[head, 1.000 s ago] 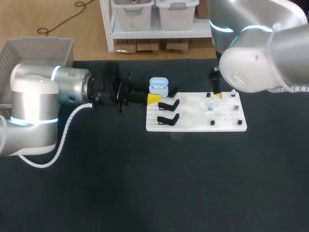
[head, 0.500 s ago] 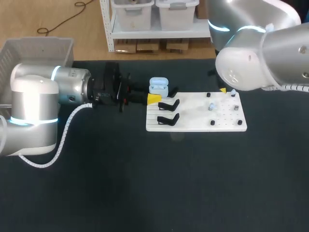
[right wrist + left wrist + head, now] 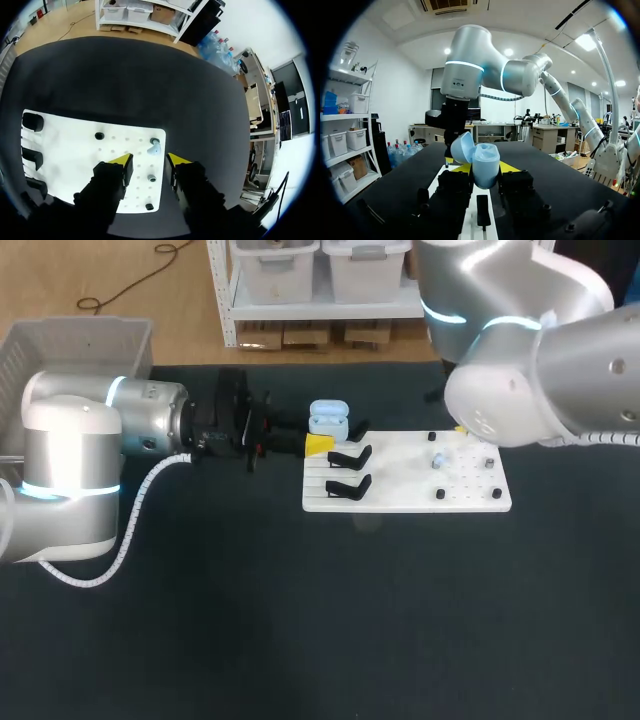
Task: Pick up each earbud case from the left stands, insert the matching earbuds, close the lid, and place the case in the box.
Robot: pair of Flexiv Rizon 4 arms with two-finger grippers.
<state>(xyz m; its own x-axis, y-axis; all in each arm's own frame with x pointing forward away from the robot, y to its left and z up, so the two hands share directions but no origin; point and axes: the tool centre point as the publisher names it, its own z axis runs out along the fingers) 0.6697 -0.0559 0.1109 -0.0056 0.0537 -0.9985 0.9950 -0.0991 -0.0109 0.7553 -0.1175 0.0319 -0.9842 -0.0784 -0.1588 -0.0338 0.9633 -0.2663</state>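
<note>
**A:** Where is the case (image 3: 328, 420) sitting?

**B:** My left hand (image 3: 485, 167) is gripping it from both sides, lid open, just beside the white board (image 3: 65, 150) above the bench (image 3: 300, 620).

**A:** And the right hand (image 3: 149, 160)?

**B:** It's hovering over the board with its fingers partly open, and an earbud (image 3: 154, 147) is lying just ahead of its tips. I'm thinking of centring on it, coming straight down and closing softly, so I'm not knocking it sideways before carrying it to the case.
</note>
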